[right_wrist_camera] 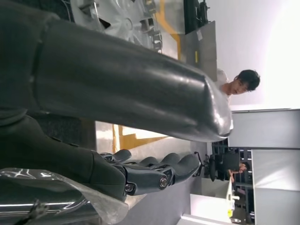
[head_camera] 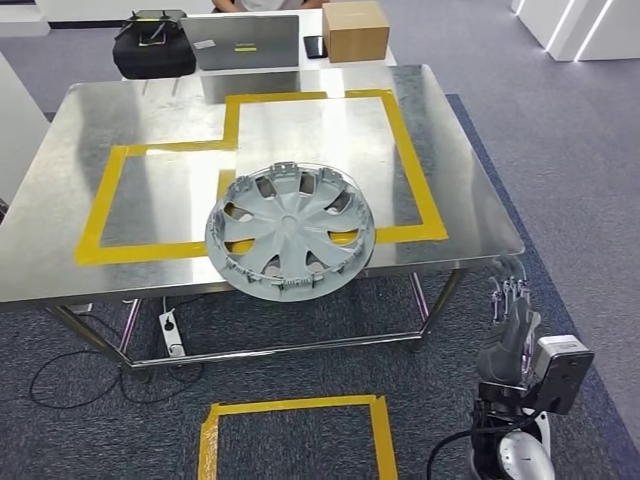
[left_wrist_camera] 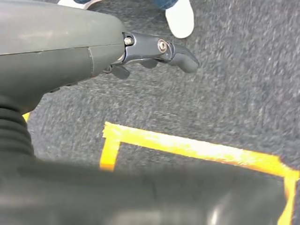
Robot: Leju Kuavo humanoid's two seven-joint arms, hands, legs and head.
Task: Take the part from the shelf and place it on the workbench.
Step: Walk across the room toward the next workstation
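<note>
A silver-grey wheel cover (head_camera: 291,233) lies flat on the metal workbench (head_camera: 90,130), at its front edge and across the yellow tape outline. Its front rim hangs slightly past the table edge. Part of the wheel cover (right_wrist_camera: 116,16) also shows in the right wrist view. My right hand (head_camera: 511,318) is low at the table's front right corner, away from the cover, fingers apart and holding nothing. In the right wrist view its fingers (right_wrist_camera: 155,171) are stretched out with nothing in them. My left hand (left_wrist_camera: 106,51) hangs over the carpet, its fingers (left_wrist_camera: 161,49) extended and empty.
At the far end of the workbench sit a black bag (head_camera: 153,43), a laptop (head_camera: 241,42) and a cardboard box (head_camera: 355,30). A yellow tape square (head_camera: 294,435) marks the carpet in front. A power strip (head_camera: 171,333) and cables lie under the table. A person (right_wrist_camera: 237,84) sits beyond.
</note>
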